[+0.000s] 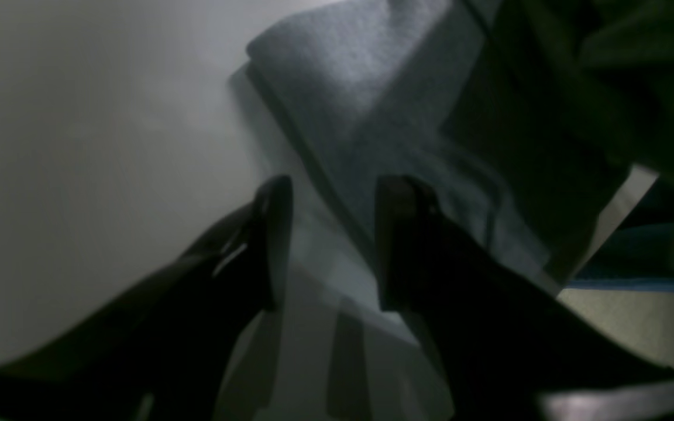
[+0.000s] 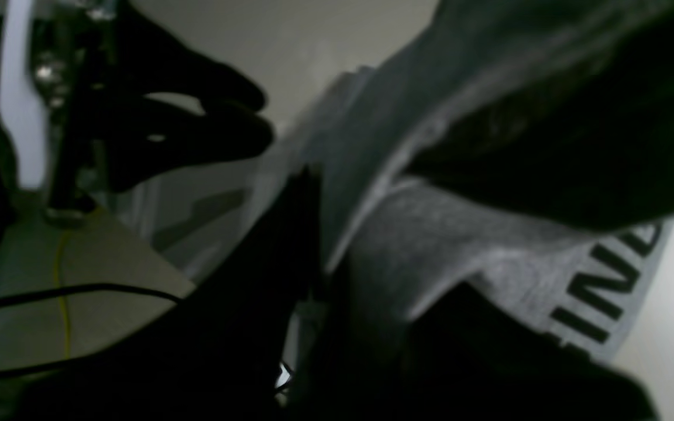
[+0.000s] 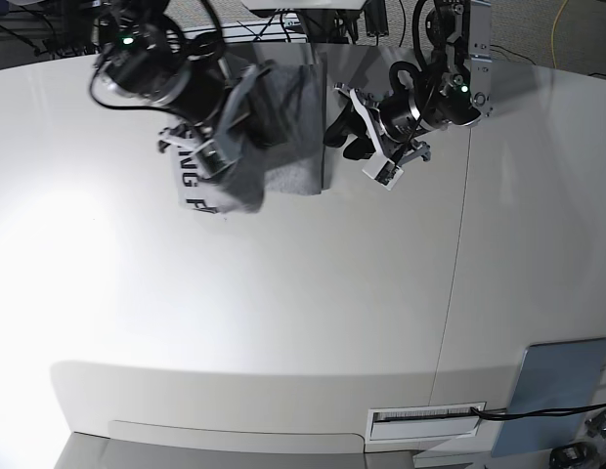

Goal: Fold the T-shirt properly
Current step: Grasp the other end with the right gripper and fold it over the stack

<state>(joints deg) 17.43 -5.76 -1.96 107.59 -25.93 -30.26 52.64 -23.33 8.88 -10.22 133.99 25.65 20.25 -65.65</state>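
1. Right claw [image 2: 313,234] looks clamped on the T-shirt [image 3: 274,137], lifting a fold at the table's [image 3: 283,322] far edge.
2. Left claw [image 1: 331,240], jaws apart, hovers just beside the shirt's edge, holding nothing.
3. Your risk, I'd say: cloth slipping out and the fold collapsing.
4. Dark, blurred wrist views hide the pinch itself.

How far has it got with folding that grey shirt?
Partly done, it seems. The T-shirt is already bunched into a smaller, layered bundle at the far side of the table. In hand: the right gripper is shut on a lifted flap with the black lettering showing, while the left gripper waits open beside the cloth. Left: laying that flap down and squaring the uneven edges.
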